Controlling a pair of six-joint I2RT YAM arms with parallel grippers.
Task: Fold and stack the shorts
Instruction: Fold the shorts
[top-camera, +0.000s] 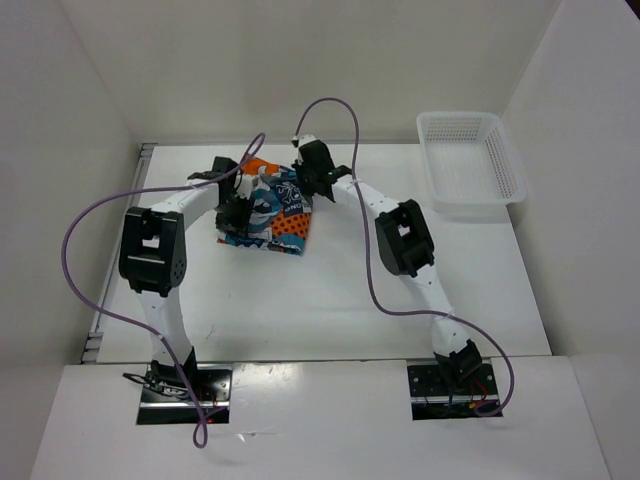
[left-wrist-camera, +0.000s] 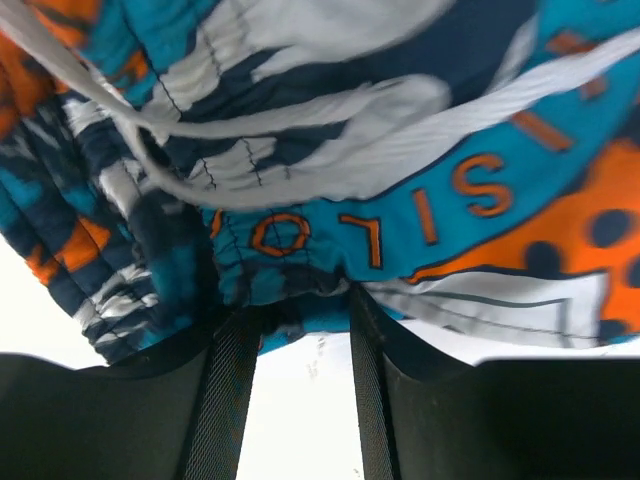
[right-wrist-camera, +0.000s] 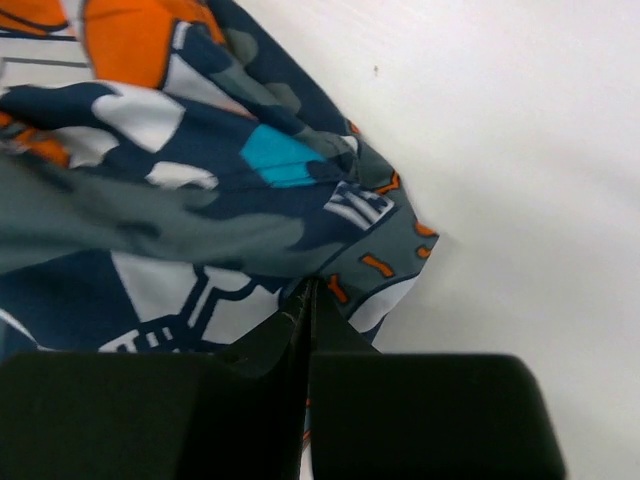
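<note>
The shorts (top-camera: 272, 218) lie bunched near the far edge of the desk (top-camera: 330, 300), left of its middle. The left tool (left-wrist-camera: 300, 330), half spread, is at the bunched waistband. The right tool (right-wrist-camera: 310, 310), fingers pressed together, nips a hem corner. A white basket (top-camera: 470, 160) sits at the far right corner.

Soft matt printed cloth shorts (top-camera: 268, 214), flat woven white drawstring (left-wrist-camera: 330, 125), white plastic mesh basket (top-camera: 470, 160), smooth matt white table (top-camera: 330, 300)
</note>
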